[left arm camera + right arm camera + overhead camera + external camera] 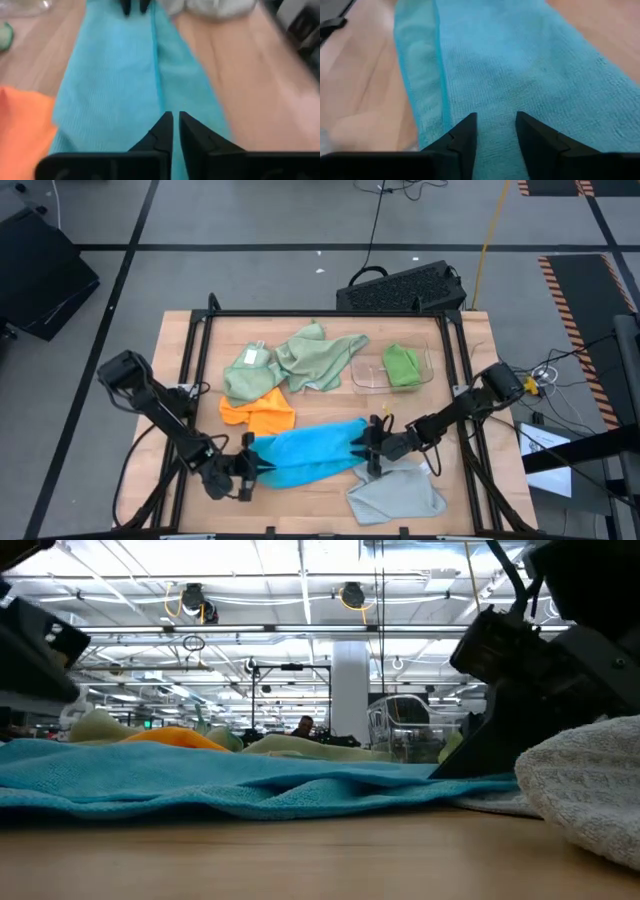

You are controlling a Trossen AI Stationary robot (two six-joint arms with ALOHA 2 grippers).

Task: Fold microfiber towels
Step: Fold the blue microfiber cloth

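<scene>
The wooden table (200, 340) carried everything, and the blue towel (305, 452) — stretched long across its near middle — served as the landmark. Beyond the blue towel's left half lay the orange towel (260, 412), touching it. Farther back from the orange one sat two pale sage towels (300, 360), overlapping each other. The grey towel (396, 492) lay rumpled just nearer than the blue towel's right end, its edge meeting the blue cloth. The clear tray (366, 376) stood beyond the blue towel's right end, well apart, with the bright green towel (402, 366) bunched inside it.

The left gripper (252, 465) was at the blue towel's left end; its fingers (164, 131) stood almost together with only a thin slit between, over the blue edge — whether cloth was pinched there I could not tell. The right gripper (362, 450) was at the towel's right end, its fingers (465, 134) parted with blue cloth showing between them.
</scene>
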